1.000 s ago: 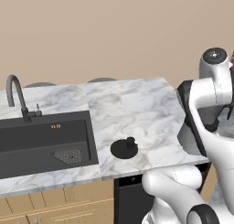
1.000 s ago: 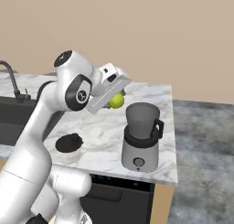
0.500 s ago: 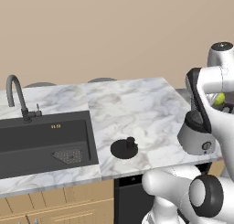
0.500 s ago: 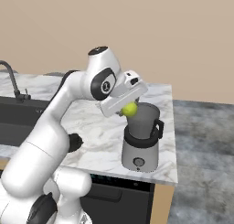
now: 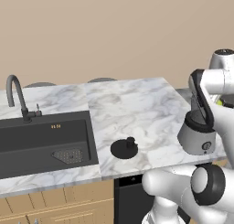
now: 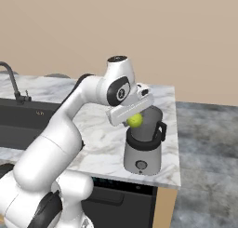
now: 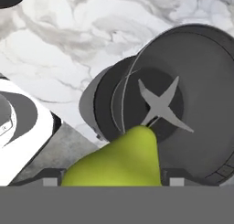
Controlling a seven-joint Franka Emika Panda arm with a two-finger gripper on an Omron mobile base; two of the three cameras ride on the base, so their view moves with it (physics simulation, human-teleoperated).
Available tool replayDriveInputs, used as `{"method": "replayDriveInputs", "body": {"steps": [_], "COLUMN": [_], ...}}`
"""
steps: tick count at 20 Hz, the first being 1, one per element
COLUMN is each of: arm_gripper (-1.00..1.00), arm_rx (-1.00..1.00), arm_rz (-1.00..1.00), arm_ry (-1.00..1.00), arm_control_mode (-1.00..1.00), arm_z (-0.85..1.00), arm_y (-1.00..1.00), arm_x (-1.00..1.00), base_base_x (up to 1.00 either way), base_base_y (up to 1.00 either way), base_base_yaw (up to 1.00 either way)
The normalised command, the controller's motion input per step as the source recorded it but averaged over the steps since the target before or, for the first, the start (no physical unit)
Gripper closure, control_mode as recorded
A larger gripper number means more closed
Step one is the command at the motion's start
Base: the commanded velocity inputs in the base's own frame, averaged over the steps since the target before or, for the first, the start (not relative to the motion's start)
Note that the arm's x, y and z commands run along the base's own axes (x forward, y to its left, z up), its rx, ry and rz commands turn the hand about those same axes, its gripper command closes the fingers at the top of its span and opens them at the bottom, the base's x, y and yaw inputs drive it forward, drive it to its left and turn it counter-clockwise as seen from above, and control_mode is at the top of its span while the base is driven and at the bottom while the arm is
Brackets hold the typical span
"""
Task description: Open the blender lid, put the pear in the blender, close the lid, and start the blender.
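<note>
The grey blender [image 6: 142, 152] stands near the counter's right front corner, its dark jar [image 7: 183, 99] open, with the blade visible at the bottom. My gripper [image 6: 134, 122] is shut on the yellow-green pear [image 6: 135, 120] and holds it just over the jar's rim on the near-left side. In the hand view the pear [image 7: 116, 163] sits low between the fingers, and the jar mouth lies past it. The black blender lid [image 5: 124, 148] lies flat on the marble by the front edge, left of the blender [image 5: 196, 134], knob up.
A dark sink [image 5: 43, 143] with a curved faucet [image 5: 16, 97] takes up the counter's left part. The marble counter [image 5: 132, 109] ends just right of the blender, with grey floor [image 6: 204, 143] beyond. A plain beige wall runs behind.
The arm has swung right and down with the pear, from over the counter to just above the open jar. The lid and the blender have stayed put.
</note>
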Motion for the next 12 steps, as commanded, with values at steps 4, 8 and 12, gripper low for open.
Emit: {"method": "replayDriveInputs", "body": {"steps": [4,8,12], "arm_gripper": [1.0,1.0,1.0], "arm_rx": [0.07,0.06,0.0], "arm_rz": [0.13,0.15,0.15], "arm_ry": [0.0,-0.03,-0.03], "arm_control_mode": [-1.0,-1.0,-1.0], "arm_z": [-0.5,0.13,0.36], "arm_y": [-0.02,-0.17,-0.19], "arm_x": [0.0,0.0,0.08], "base_base_x": [0.0,0.0,0.0], "base_base_y": [0.0,0.0,0.0], "base_base_yaw": [0.0,0.0,0.0]}}
